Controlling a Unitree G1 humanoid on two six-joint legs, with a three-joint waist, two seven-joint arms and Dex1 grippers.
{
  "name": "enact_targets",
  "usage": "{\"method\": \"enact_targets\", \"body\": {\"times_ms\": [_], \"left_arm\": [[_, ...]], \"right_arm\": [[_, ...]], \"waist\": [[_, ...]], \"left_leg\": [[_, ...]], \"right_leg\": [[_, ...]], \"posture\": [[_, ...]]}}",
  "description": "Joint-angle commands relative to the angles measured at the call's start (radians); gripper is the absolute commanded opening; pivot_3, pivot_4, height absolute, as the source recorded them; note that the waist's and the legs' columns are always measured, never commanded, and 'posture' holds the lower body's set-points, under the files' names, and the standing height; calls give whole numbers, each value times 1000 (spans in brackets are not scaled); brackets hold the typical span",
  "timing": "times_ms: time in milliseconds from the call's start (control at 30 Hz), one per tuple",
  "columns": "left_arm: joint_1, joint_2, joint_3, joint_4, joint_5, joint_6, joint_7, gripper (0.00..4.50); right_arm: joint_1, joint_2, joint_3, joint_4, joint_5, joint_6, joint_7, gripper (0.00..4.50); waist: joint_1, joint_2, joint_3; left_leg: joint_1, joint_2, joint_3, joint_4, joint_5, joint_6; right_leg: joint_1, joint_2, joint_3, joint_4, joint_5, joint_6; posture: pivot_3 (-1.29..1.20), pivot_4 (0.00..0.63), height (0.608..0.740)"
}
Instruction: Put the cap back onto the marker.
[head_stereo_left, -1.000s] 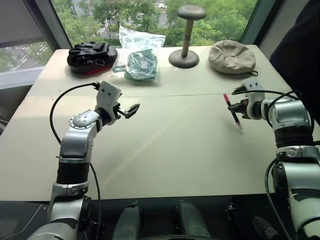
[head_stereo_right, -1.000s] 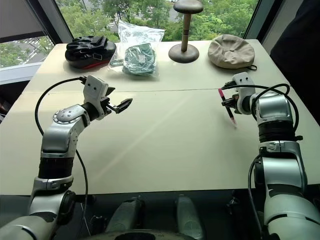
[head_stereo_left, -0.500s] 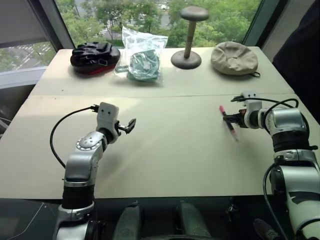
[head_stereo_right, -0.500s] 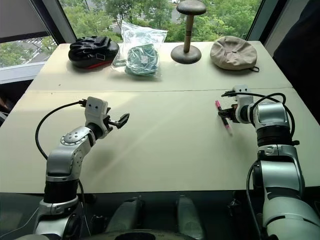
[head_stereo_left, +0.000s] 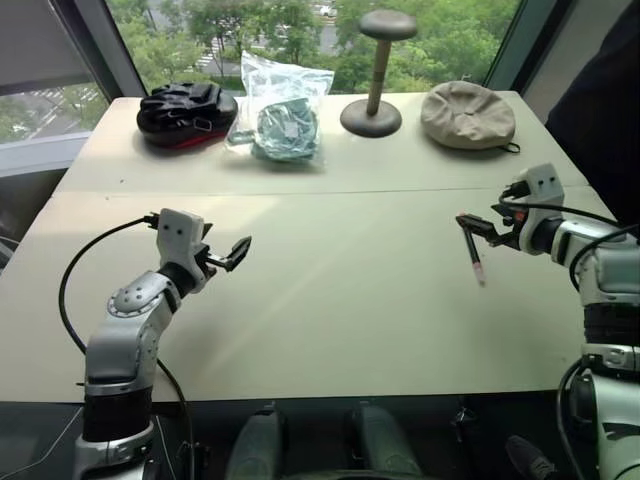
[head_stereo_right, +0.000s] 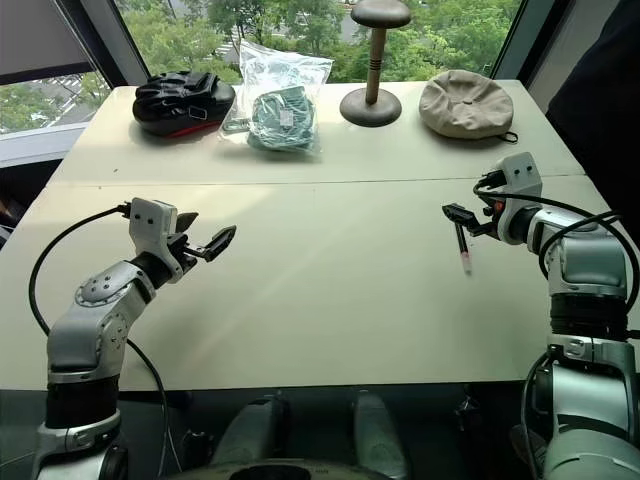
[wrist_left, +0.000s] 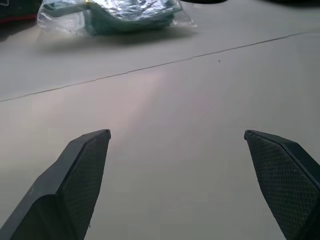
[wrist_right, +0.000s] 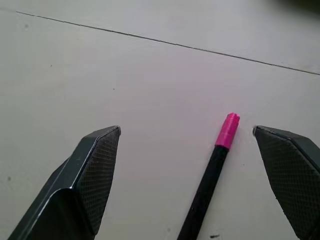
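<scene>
The marker (head_stereo_left: 476, 262), slim and black, lies flat on the cream table (head_stereo_left: 340, 300) at the right. The bright pink cap (wrist_right: 229, 129) sits on one end of it. My right gripper (head_stereo_left: 478, 226) hovers just above the marker, open, with nothing held. In the right wrist view the marker (wrist_right: 205, 185) lies between the spread fingers, closer to one finger (wrist_right: 290, 170). My left gripper (head_stereo_left: 238, 250) hangs open and empty over the table's left part, far from the marker.
Along the far edge stand a black helmet (head_stereo_left: 185, 108), a clear bag with green contents (head_stereo_left: 283, 125), a wooden stand (head_stereo_left: 372, 100) and a beige hat (head_stereo_left: 466, 113). A person in dark clothing (head_stereo_left: 600, 90) stands at the right.
My right gripper opened and let go of the marker, which now lies on the table, then drew back to the right. My left arm pulled back to the left.
</scene>
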Motion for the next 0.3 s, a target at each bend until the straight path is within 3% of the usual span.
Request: {"method": "enact_targets", "body": {"times_ms": [33,133,300], "left_arm": [[36,80,82,-59,-81,-17,-87,4500],[71,131,118,-44,-112,-39,-127,4500],[88,117,131,-5,-103,-82,-87,4500]], "right_arm": [[113,-34,-84,-248,139,94,57,4395],[230,-16,-124,-391,240,166,70,4395],[302,41,-96,-463,266,160,-9,4395]], "waist": [[0,0,0],[0,0,0],[-1,0,0]], "left_leg": [[0,0,0,0,0,0],[2,0,0,0,0,0],[1,1,1,4,0,0]], "right_leg": [[0,0,0,0,0,0],[2,1,0,-1,-1,-2],[2,1,1,-1,-2,-4]], "posture": [[0,150,740],[0,150,740],[0,150,740]]}}
